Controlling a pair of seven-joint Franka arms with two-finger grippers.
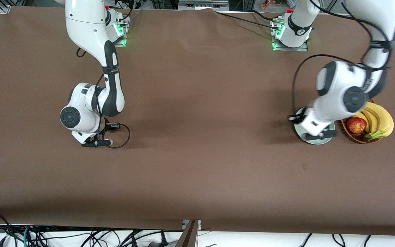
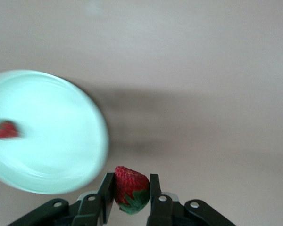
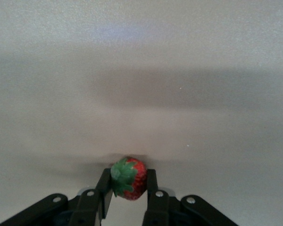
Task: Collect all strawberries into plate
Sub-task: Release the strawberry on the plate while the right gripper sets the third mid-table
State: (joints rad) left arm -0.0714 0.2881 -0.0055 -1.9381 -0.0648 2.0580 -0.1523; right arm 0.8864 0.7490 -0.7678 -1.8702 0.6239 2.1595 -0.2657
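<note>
While gripped, red strawberries (image 2: pixel 130 188) (image 3: pixel 129 178), green caps, pale mint plate (image 2: pixel 61 141).

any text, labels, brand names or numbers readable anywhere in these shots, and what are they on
None can be read.
Right arm: a dark band carries small print, too small to read.
Left arm base: a small round mark, too small to read.
Strawberries, plate, basket, apple, bananas, tablecloth: no writing.
</note>
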